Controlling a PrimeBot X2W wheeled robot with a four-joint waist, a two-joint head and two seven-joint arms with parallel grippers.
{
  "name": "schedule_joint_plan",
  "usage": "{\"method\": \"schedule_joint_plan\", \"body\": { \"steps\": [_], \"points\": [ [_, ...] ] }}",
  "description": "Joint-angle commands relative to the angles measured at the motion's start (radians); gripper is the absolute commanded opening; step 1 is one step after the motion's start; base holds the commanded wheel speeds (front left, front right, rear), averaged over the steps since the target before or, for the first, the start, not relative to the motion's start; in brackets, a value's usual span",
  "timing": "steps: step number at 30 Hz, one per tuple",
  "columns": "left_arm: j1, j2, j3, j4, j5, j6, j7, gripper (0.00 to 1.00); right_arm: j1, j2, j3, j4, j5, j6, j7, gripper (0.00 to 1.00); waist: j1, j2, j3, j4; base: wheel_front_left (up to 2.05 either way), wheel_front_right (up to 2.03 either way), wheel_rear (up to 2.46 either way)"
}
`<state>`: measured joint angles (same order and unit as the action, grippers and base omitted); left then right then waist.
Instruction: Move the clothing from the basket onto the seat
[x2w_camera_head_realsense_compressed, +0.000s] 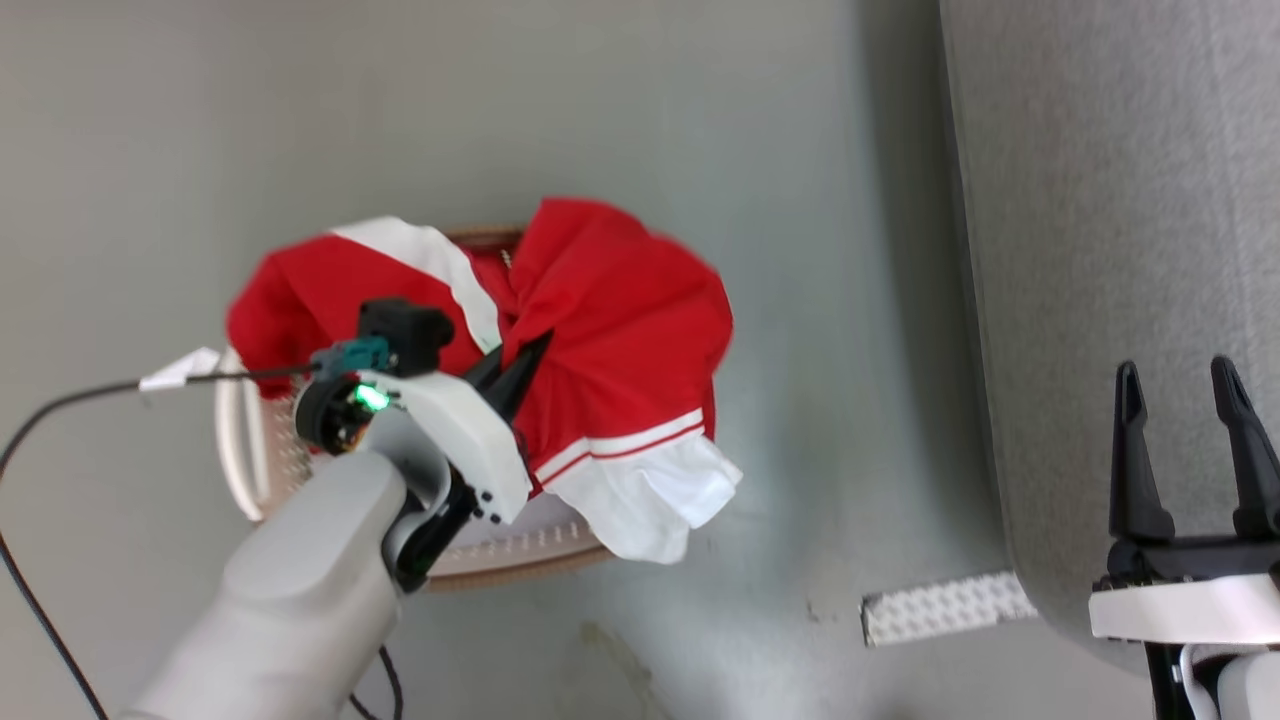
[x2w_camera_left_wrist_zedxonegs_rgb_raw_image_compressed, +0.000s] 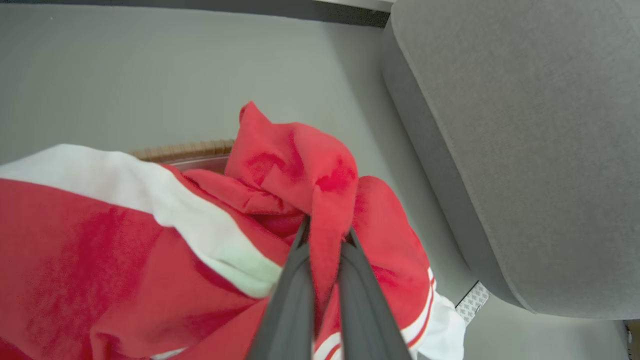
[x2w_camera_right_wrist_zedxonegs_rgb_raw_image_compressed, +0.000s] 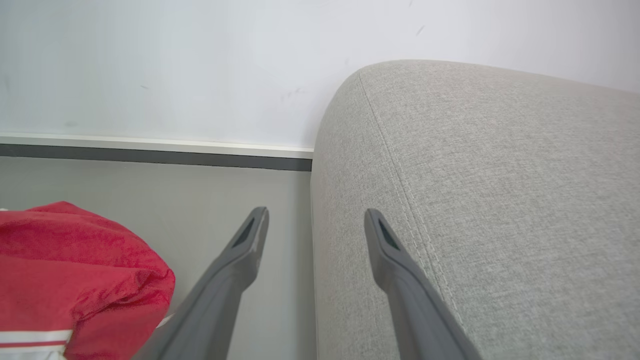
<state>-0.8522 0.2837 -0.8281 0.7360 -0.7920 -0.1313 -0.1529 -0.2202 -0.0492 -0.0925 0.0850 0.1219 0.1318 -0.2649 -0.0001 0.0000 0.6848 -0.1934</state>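
Early stage: left gripper (x2w_camera_left_wrist_zedxonegs_rgb_raw_image_compressed: 327, 229), jaws pinching a red fold of the clothing (x2w_camera_head_realsense_compressed: 620, 320) heaped over the basket (x2w_camera_head_realsense_compressed: 500, 565) beside the seat (x2w_camera_head_realsense_compressed: 1120, 200); right gripper (x2w_camera_head_realsense_compressed: 1185, 375) spread, empty; transfer remains.

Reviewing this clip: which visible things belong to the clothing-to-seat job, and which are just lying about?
Job in hand:
clothing, pinched by the shut left gripper
basket under it
seat
right gripper, open

Lying about:
white studded strip on the floor
black cable at the left arm
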Motion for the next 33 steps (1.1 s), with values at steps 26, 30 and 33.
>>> {"method": "schedule_joint_plan", "body": {
  "steps": [26,30,33],
  "points": [
    [0.287,0.183,0.066,-0.633,-0.094,0.209,0.066,0.00,0.136,-0.003,-0.031,0.066,-0.032,-0.002,0.001,1.00,0.0001,0.0000,-0.351,0.090,0.00,0.00,0.00],
    [0.306,0.196,0.071,-0.685,-0.099,0.234,0.071,0.00,0.145,-0.002,-0.026,0.065,-0.032,-0.002,0.001,1.00,0.0001,0.0000,-0.383,0.090,0.00,0.00,0.00],
    [0.319,0.201,0.074,-0.706,-0.104,0.248,0.074,0.00,0.160,-0.002,-0.026,0.061,-0.036,-0.002,0.001,1.00,0.0001,0.0000,-0.415,0.090,0.00,0.00,0.00]
  ]
}}
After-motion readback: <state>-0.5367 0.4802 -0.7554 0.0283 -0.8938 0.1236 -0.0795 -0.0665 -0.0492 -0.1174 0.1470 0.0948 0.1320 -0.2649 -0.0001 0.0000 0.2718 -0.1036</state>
